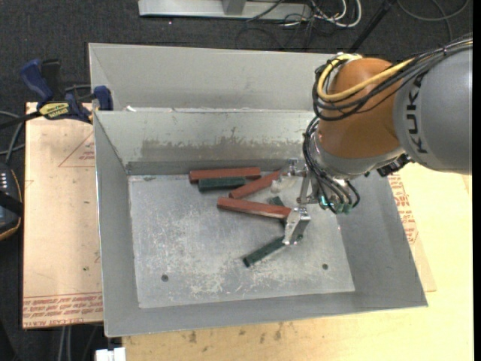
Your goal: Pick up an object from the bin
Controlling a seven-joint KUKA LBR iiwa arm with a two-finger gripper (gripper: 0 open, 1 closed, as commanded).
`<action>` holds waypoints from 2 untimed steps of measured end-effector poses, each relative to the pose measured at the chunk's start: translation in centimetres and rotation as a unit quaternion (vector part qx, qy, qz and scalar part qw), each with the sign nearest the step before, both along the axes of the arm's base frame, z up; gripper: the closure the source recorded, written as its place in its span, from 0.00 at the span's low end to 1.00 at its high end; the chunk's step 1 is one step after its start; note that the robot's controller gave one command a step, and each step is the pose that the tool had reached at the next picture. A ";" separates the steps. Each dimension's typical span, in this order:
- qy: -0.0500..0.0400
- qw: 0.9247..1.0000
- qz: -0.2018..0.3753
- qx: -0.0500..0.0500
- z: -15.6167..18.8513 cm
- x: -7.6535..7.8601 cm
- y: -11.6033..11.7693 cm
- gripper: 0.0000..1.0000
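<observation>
Camera view: "Where does the gripper [294, 232] stand?" asks the 1st observer.

"Low in the grey metal bin [188, 280], right of the middle of its floor, at the upper right end of a dark green stick [263, 253]," answers the 2nd. "That stick is short, straight and flat-sided. It lies aslant on the floor, its lower end toward the left front and its upper end touching the gripper's tip. Whether the gripper is open or closed, or has the stick in its grasp, he cannot tell: the tip is small, and the wrist's cables [331, 194] hang just above it."

"What lies around it?"

"Just behind the gripper a red-brown stick [252, 208] lies nearly level, its right end meeting the gripper's metal. Further back, near the rear wall, 3 more sticks lie close together: a long red-brown bar [224, 175] along the foot of the wall, a dark green bar [220, 186] just in front of it and touching it, and a slanted red-brown stick [250, 189] rising to the right. The green stick at the gripper lies apart from all 4."

"Does anything stand in the way?"

"The orange cover [357, 104] on the wrist hides the bin's right rear part. Nothing lies on top of the green stick, and the scratched floor beside it has 2 small holes."
</observation>
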State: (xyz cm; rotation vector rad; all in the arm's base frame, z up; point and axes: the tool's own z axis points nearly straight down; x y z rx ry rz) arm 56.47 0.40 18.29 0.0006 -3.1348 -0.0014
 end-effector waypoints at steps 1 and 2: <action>-0.004 1.000 0.000 0.000 0.5 0.2 0.0 0.00; -0.007 1.000 0.004 0.000 -4.9 -0.7 0.2 0.00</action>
